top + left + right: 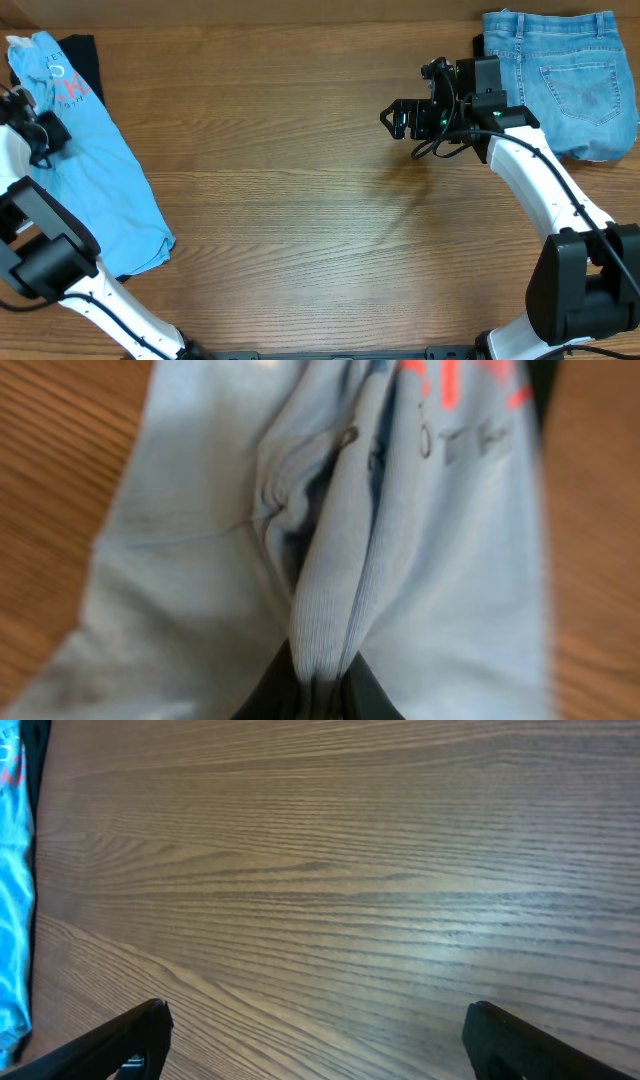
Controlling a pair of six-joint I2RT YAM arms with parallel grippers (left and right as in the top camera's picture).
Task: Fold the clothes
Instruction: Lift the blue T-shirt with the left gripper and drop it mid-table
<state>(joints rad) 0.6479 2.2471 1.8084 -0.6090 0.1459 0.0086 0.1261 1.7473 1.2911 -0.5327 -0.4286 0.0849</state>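
Note:
The light-blue T-shirt (95,170) with pink-red lettering lies crumpled along the table's left side, reaching from the far left corner toward the front. My left gripper (35,130) sits on its upper part, shut on a pinched fold of the shirt (335,590). My right gripper (400,118) hangs open and empty above bare wood at the back right, far from the shirt. The shirt's edge shows at the left of the right wrist view (12,900).
Blue denim shorts (560,75) lie at the back right corner, behind the right arm. A dark garment (85,60) lies under the shirt's far end. The wooden table (320,230) spans the view.

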